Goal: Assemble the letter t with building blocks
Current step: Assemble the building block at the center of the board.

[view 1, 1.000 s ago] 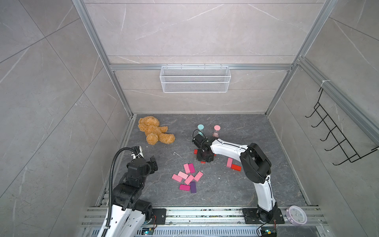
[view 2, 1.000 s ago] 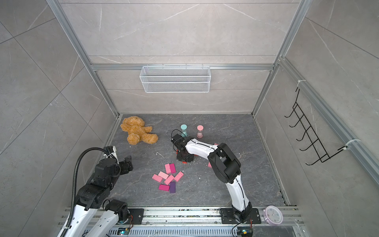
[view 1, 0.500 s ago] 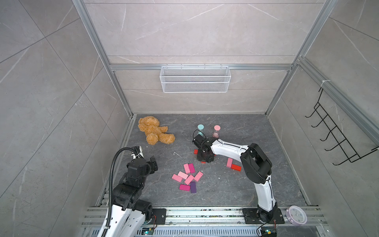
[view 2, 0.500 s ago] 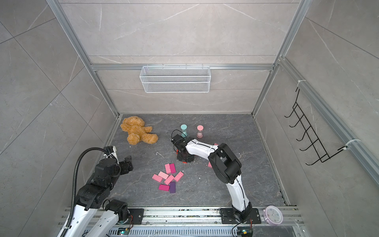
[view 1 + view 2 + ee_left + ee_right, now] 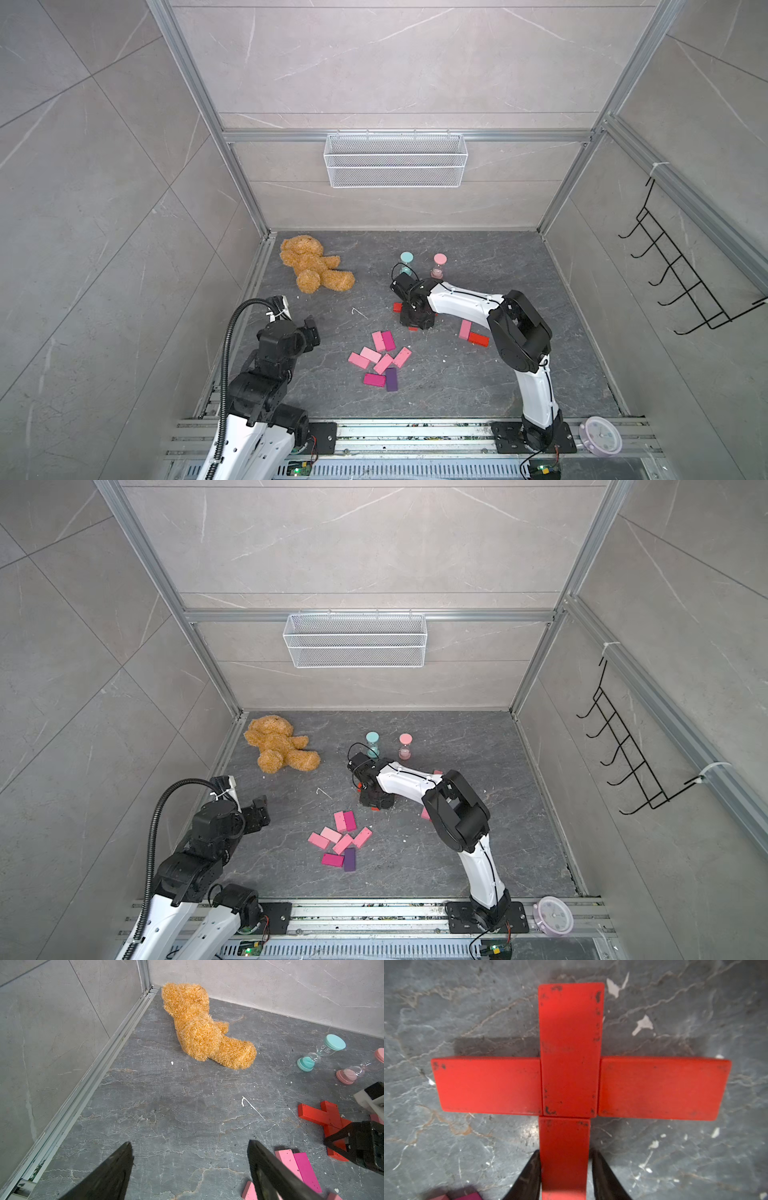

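Four red building blocks form a cross on the dark floor: an upper upright block (image 5: 571,1049), a left arm (image 5: 488,1084), a right arm (image 5: 662,1088) and a lower upright block (image 5: 564,1147). My right gripper (image 5: 564,1153) straddles the lower block, jaws slightly open, with a thin gap at one finger. In both top views it (image 5: 417,322) (image 5: 376,802) points down over the cross. Loose pink, magenta and purple blocks (image 5: 380,359) lie nearer the front. My left gripper (image 5: 189,1142) (image 5: 311,332) hangs open and empty at the left, above bare floor.
A teddy bear (image 5: 311,266) lies at the back left. Teal (image 5: 406,264) and pink (image 5: 438,266) hourglass timers stand just behind the right gripper. A pink block (image 5: 465,328) and a red one (image 5: 478,338) lie under the right arm. A wire basket (image 5: 395,160) hangs on the back wall.
The right gripper's jaws have eased apart a little around the lower red block. Neither arm has visibly shifted.
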### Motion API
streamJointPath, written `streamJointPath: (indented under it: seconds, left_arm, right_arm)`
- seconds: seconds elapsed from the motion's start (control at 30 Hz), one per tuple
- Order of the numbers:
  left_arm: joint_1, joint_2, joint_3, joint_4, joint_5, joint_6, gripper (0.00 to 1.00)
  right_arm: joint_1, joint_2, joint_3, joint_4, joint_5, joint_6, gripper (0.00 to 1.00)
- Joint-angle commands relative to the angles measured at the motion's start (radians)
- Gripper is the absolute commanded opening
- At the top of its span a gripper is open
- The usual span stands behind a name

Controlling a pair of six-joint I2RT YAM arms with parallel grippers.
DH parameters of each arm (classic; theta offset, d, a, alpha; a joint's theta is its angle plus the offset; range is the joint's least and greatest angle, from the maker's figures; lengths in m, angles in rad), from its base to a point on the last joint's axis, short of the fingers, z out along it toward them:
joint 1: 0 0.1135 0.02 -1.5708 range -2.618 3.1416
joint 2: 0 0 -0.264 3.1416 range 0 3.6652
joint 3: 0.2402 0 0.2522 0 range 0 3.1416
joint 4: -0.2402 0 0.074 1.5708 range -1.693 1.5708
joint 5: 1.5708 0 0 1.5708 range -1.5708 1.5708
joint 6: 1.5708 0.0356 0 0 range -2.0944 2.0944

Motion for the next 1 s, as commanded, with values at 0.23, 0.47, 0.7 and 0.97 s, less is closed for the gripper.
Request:
streamJointPath:
  seconds: [0.23,0.47,0.7,0.97]
  left_arm:
    - [-0.005,-0.009,0.016,0.03,0.008,0.004,0.88]
    - [-0.005,-0.016,0.013,0.037,0.015,0.01,0.88]
    - [-0.005,-0.015,0.011,0.038,0.018,0.011,0.88]
    - [-0.004,-0.016,0.01,0.038,0.018,0.012,0.88]
  right_arm:
    - [-0.005,-0.011,-0.027,-0.043,0.024,-0.002,0.42]
    - [-0.005,-0.011,-0.025,-0.047,0.023,-0.016,0.41]
    - [-0.006,-0.012,-0.026,-0.052,0.028,-0.031,0.41]
    - [-0.006,-0.011,-0.022,-0.058,0.031,-0.041,0.42]
